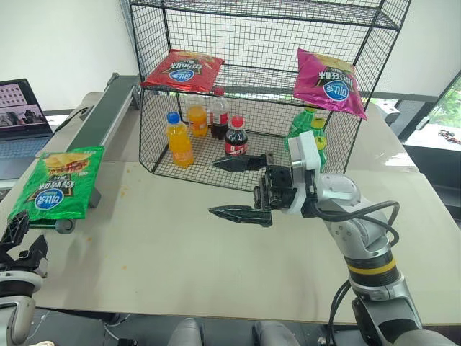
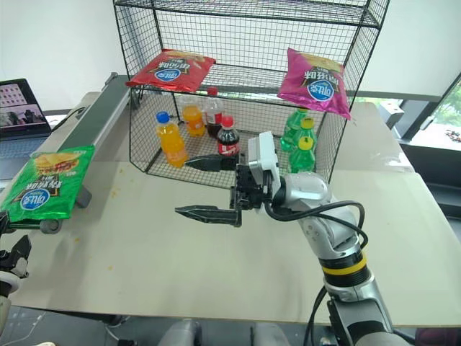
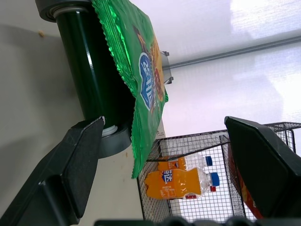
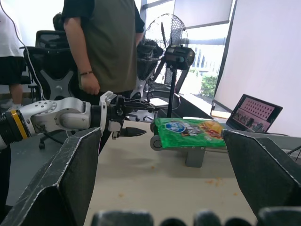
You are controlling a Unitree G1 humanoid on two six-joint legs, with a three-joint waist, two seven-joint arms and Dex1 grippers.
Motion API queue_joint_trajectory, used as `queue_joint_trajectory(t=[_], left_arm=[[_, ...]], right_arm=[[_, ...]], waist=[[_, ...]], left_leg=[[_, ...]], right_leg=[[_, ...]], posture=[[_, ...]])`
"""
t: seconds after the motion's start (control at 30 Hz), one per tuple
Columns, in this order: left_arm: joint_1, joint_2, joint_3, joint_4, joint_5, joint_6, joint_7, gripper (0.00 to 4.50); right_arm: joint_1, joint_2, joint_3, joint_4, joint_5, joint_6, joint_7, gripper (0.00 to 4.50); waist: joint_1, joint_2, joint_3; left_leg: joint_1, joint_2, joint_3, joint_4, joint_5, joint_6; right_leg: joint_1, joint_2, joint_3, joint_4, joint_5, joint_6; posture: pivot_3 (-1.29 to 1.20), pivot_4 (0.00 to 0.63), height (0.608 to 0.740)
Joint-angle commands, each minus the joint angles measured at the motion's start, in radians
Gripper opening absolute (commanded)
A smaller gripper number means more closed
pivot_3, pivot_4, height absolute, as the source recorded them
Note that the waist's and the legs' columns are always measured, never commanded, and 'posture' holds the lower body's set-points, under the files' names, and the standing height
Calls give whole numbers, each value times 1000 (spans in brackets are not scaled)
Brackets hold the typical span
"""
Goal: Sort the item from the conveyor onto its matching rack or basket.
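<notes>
The flat green crinkly chip bag (image 1: 57, 182) is lying on the near end of the long dark-green conveyor belt (image 1: 108, 115), overhanging its grey end roller. The left gripper (image 4: 126, 132) is hovering just in front of that roller with jaws released wide, the bag ahead of its fingertips. The right gripper (image 1: 238, 187) is hanging over the beige table (image 1: 180, 252), fingers spread and empty, pointing toward the bag, with the large black wire-mesh cage rack (image 1: 266, 43) just behind it.
</notes>
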Motion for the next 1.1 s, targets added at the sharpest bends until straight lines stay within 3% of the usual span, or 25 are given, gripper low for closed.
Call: queue_joint_trajectory(t=[0.03,0.2,0.23,0.33,0.5,0.53,0.57,0.87,1.0,1.1], left_arm=[[10,19,31,9,-6,-13,-11,4368],[15,20,33,37,17,-15,-24,4368],[17,22,33,43,21,-14,-27,4150],[16,29,39,53,21,-3,-57,3295],[19,54,48,64,13,12,-85,1056],[17,58,51,64,10,10,-86,792],[13,60,56,63,3,5,-84,210],[-97,157,49,-115,-46,40,-35,89],[-346,234,-79,-182,-46,100,-1,89],[-547,229,-217,-169,-46,141,27,89]], right_arm=[[-18,1,-27,-29,20,-8,-7,4500],[-36,6,-29,-13,20,-9,-14,4500],[-38,7,-29,-9,19,-11,-14,4500],[-45,9,-30,2,17,-14,-15,4500],[-42,13,-30,2,14,-16,-22,4500],[-41,14,-30,1,14,-15,-25,4500],[-38,15,-30,-4,14,-13,-32,4500],[33,21,-68,-88,12,21,-187,4500],[72,52,-108,-127,-57,0,-359,4500],[106,75,-132,-165,-120,-25,-470,4500]], waist=[[0,0,0],[0,0,0],[0,0,0],[0,0,0],[-1,0,0],[-1,0,0],[-1,0,0],[13,-3,1],[27,-3,1],[29,-3,1]], left_leg=[[0,0,0,0,0,0],[0,0,0,0,0,0],[0,0,0,0,0,0],[0,0,0,-1,0,0],[-1,0,0,-1,0,0],[0,0,0,-1,0,0],[0,0,0,-1,0,0],[-1,0,0,-2,0,-1],[-1,0,0,-1,1,-1],[-2,0,0,-1,1,-2]], right_leg=[[0,0,0,0,0,0],[0,0,0,0,0,0],[0,0,0,0,0,0],[0,0,0,-1,0,0],[-1,0,0,-1,0,0],[-1,0,0,-1,0,0],[-1,0,0,-1,0,0],[-1,0,0,-1,0,-1],[-1,0,0,-1,0,-1],[-1,0,0,-1,0,0]], posture=[[0,150,740],[0,150,740],[0,150,740],[0,150,740],[0,150,740],[0,150,740],[0,150,740],[0,150,740],[0,150,740],[0,150,740]])
